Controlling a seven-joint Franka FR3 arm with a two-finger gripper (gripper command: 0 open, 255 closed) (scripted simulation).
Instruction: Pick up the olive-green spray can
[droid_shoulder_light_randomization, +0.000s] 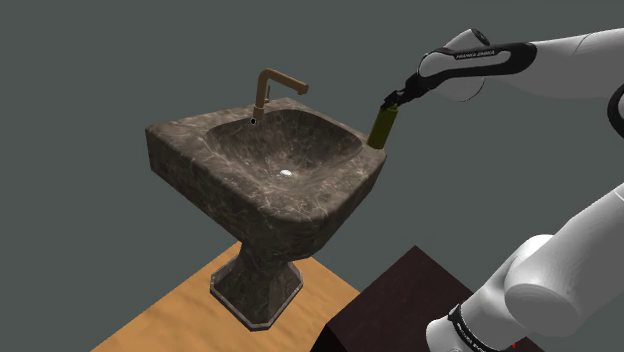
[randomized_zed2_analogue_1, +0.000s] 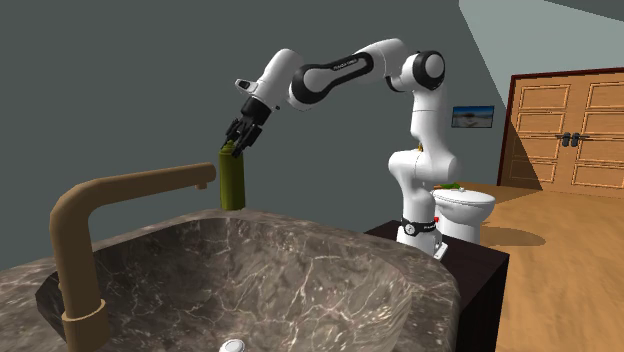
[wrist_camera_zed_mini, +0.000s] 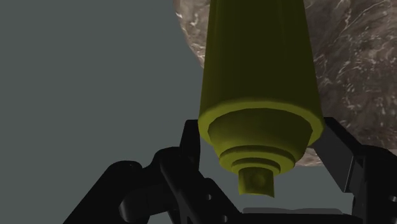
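Observation:
An olive-green spray can (droid_shoulder_light_randomization: 381, 127) stands upright at the back corner of the dark marbled sink's rim (droid_shoulder_light_randomization: 190, 150), on the shoulder view's right. My gripper (droid_shoulder_light_randomization: 392, 100) comes down on its top from the right. In the second exterior view the gripper (randomized_zed2_analogue_1: 237, 143) covers the top of the can (randomized_zed2_analogue_1: 232, 180), behind the sink's far rim (randomized_zed2_analogue_1: 400, 260). In the wrist view the gripper (wrist_camera_zed_mini: 261, 137) is shut on the can (wrist_camera_zed_mini: 257, 57), one black finger against each side of its shoulder, with the nozzle between them. I cannot tell whether the can's base touches the rim.
A brown faucet (droid_shoulder_light_randomization: 268, 88) rises at the back of the basin, to the can's left in the shoulder view. The pedestal sink stands on a wooden floor (droid_shoulder_light_randomization: 180, 310). My dark stand (droid_shoulder_light_randomization: 400, 300) is beside it. A toilet (randomized_zed2_analogue_1: 465, 210) and a wooden door (randomized_zed2_analogue_1: 570, 130) lie beyond.

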